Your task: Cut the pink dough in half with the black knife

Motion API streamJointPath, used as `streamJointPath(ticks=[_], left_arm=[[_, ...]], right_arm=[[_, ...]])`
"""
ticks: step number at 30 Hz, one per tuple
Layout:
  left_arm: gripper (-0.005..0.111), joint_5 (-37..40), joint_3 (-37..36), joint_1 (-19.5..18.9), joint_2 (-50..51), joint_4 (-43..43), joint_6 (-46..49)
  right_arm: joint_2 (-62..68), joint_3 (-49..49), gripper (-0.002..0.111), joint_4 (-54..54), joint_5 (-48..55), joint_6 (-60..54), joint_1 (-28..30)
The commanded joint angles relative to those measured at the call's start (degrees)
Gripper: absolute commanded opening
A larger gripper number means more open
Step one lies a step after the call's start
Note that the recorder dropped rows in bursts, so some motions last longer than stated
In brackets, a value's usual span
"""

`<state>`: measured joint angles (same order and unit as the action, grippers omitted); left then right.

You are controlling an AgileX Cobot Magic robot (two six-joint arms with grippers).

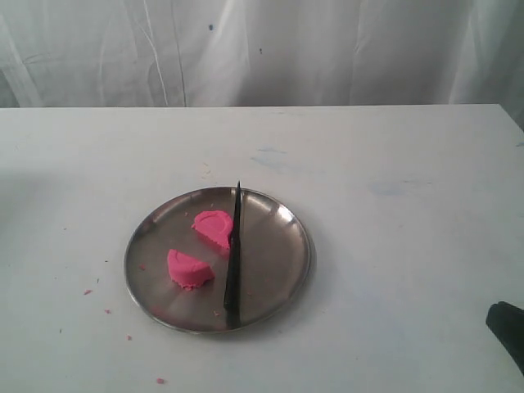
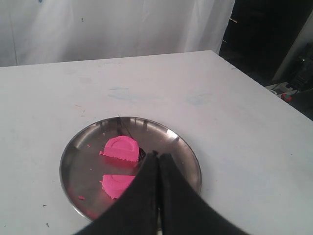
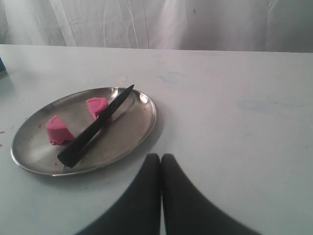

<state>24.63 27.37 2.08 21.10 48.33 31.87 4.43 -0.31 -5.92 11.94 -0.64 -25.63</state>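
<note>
**benchwatcher:** Standing by the rig right now. The pink dough (image 1: 202, 250) already looks split: two half-round chunks on the steel plate (image 1: 278, 270), one toward the far side, one nearer and a bit left. The black knife (image 1: 232, 260) lies flat across the plate, just right of both chunks, touching or nearly touching the far one. Nobody's holding it.

**torquejunkie:** So the cut's done? What are the arms doing?

**benchwatcher:** Looks done to me, judging by the clean gap between the halves. Both pincers are empty. The left pincer (image 2: 157, 157) has its fingers pressed together with nothing in them, held up short of the near side of the plate. The right pincer (image 3: 161, 159) is closed on nothing too, over bare desk (image 1: 409, 246), well off to the near right.

**torquejunkie:** If it has to grab the knife again, which arm?

**benchwatcher:** That's the bit that matters. The knife's long axis runs near-to-far, tip at the far rim, handle end at the near rim. The left pincer sits up high and short of that handle end, so it's not clearly the closer one. The right one would have to travel left and away across the desk first. My guess only. Either would need to open up before anything else.
</note>
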Motion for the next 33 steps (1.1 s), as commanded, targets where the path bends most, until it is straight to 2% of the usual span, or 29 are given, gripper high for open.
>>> streamJointPath(ticks=[1, 4, 7, 10, 12, 15, 22, 33], left_arm=[[0.0, 0.4, -0.24, -0.06, -0.38, 0.56, 0.12], [0.0, -0.06, -0.24, -0.06, -0.38, 0.56, 0.01], [0.0, -5.04, -1.25, -0.2, -1.16, -1.83, -0.75], [0.0, -4.82, -2.07, -0.2, -3.79, -12.7, -11.71], [0.0, -4.48, -3.75, -0.2, -5.55, -20.88, -22.46], [0.0, -5.29, -7.76, -0.2, -8.51, -26.34, -31.23], [0.0, -14.05, -17.74, -0.2, -15.93, -31.16, -32.39], [0.0, -18.23, -27.37, -0.2, -20.21, -31.76, -32.29]], right_arm=[[-0.43, 0.31, 0.0, 0.41, -0.2, -0.66, 0.42], [-0.43, 0.31, 0.0, 0.41, -0.2, -0.66, 0.42], [-0.43, 0.31, 0.0, 0.41, -0.2, -0.66, 0.42], [-0.43, 0.31, 0.0, 0.41, -0.2, -0.66, 0.42], [-0.43, 0.31, 0.0, 0.41, -0.2, -0.66, 0.42], [-0.43, 0.31, 0.0, 0.41, -0.2, -0.66, 0.42], [-0.43, 0.31, 0.0, 0.41, -0.2, -0.66, 0.42], [-0.43, 0.31, 0.0, 0.41, -0.2, -0.66, 0.42]])
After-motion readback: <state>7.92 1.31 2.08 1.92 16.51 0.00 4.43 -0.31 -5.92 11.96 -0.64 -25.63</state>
